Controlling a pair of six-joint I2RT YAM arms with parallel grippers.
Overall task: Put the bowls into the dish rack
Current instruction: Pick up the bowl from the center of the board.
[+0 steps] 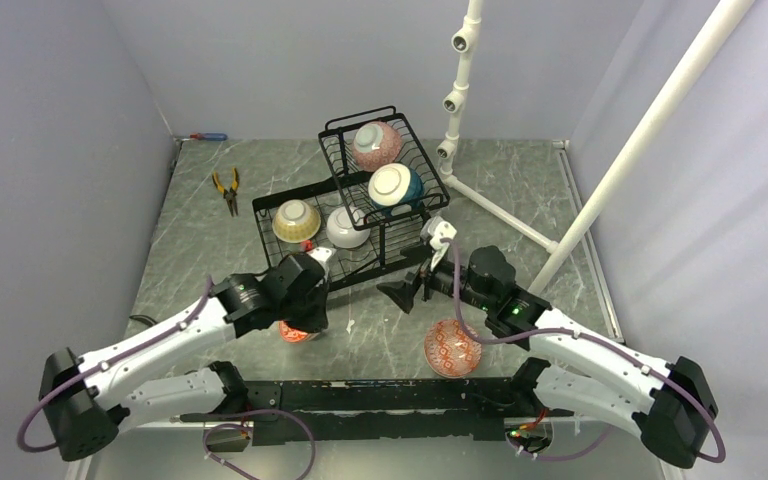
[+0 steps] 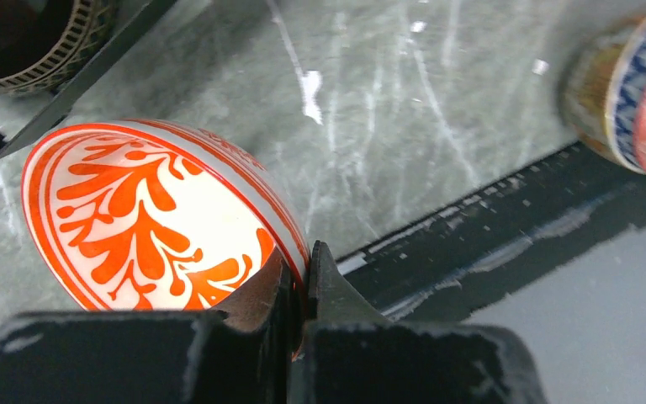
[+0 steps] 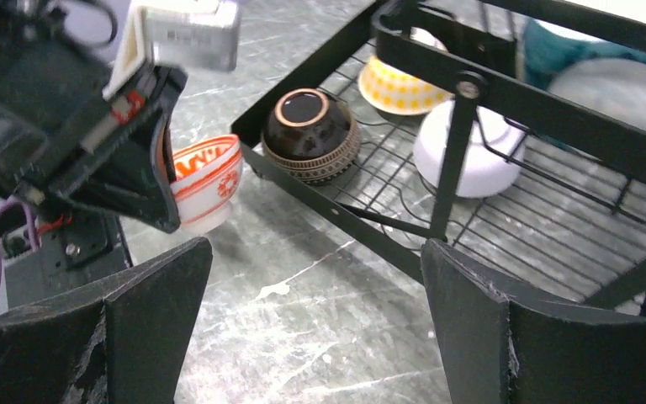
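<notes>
My left gripper [image 2: 304, 271] is shut on the rim of a white bowl with an orange leaf pattern [image 2: 147, 215], one finger inside and one outside. The bowl [image 1: 295, 333] is tilted just in front of the dish rack [image 1: 258, 206]. The rack's base holds a brown bowl [image 3: 311, 135], a cream-yellow bowl [image 1: 296, 220] and a white bowl [image 1: 347, 227]. Its raised tier holds a pink bowl [image 1: 377, 144] and a teal-and-white bowl [image 1: 394, 186]. A red-patterned bowl [image 1: 452, 347] sits upright on the table. My right gripper [image 3: 315, 278] stands open and empty beside the rack.
Orange-handled pliers [image 1: 227, 188] lie on the table left of the rack. A white pipe stand [image 1: 457, 100] rises behind the rack, and a slanted white pipe [image 1: 650, 130] crosses the right side. A black rail [image 1: 380, 395] runs along the near edge.
</notes>
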